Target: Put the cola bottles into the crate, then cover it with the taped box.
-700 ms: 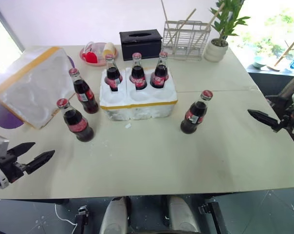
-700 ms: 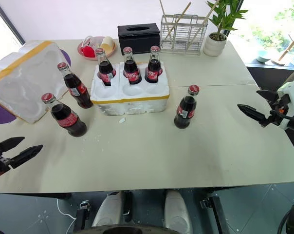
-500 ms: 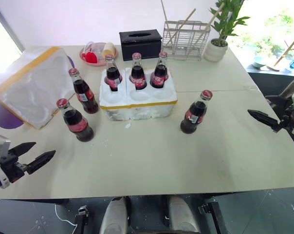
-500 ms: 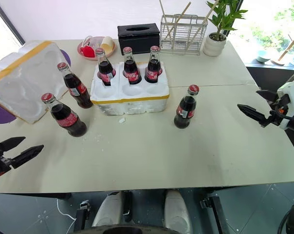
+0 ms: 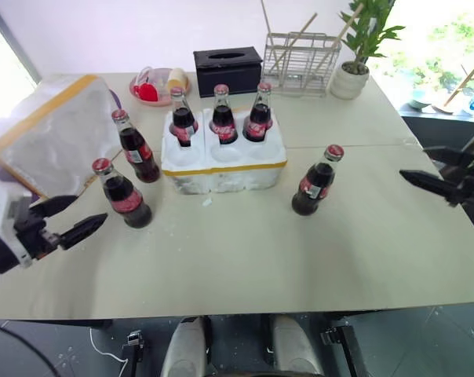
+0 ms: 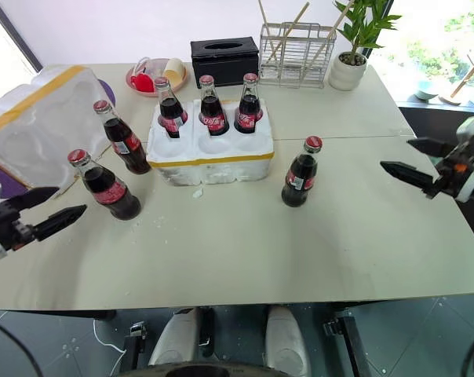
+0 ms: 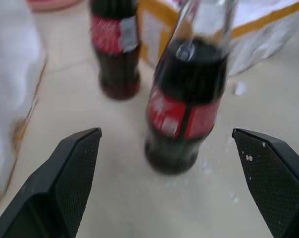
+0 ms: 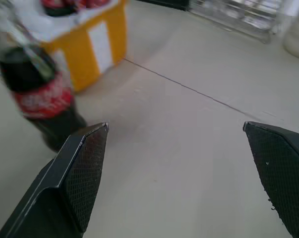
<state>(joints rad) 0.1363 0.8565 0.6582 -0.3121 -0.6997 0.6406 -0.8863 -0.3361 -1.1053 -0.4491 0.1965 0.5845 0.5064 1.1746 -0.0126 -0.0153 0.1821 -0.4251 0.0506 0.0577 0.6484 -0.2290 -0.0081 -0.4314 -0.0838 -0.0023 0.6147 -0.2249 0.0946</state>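
Observation:
The white crate (image 5: 221,166) with its yellow band holds three cola bottles (image 5: 223,118) in its back row; the front holes are bare. Left of it stand two loose bottles, one farther (image 5: 138,149) and one nearer (image 5: 123,196); a third (image 5: 314,182) stands to its right. The taped box (image 5: 52,137) lies tilted at the far left. My left gripper (image 5: 84,214) is open just left of the nearer bottle (image 7: 186,106), which stands ahead between its fingers (image 7: 65,183), apart from them. My right gripper (image 5: 416,163) is open at the right, well away from the right bottle (image 8: 38,94).
Along the table's back edge stand a black tissue box (image 5: 227,71), a wire rack (image 5: 300,63), a potted plant (image 5: 355,71) and a pink plate (image 5: 154,86). A purple disc (image 5: 3,188) lies under the taped box. White crumbs dot the table in front of the crate.
My left gripper has moved forward and inward, up to the nearer left bottle. The right gripper has hardly shifted. Both stay open; the bottles and crate have not moved.

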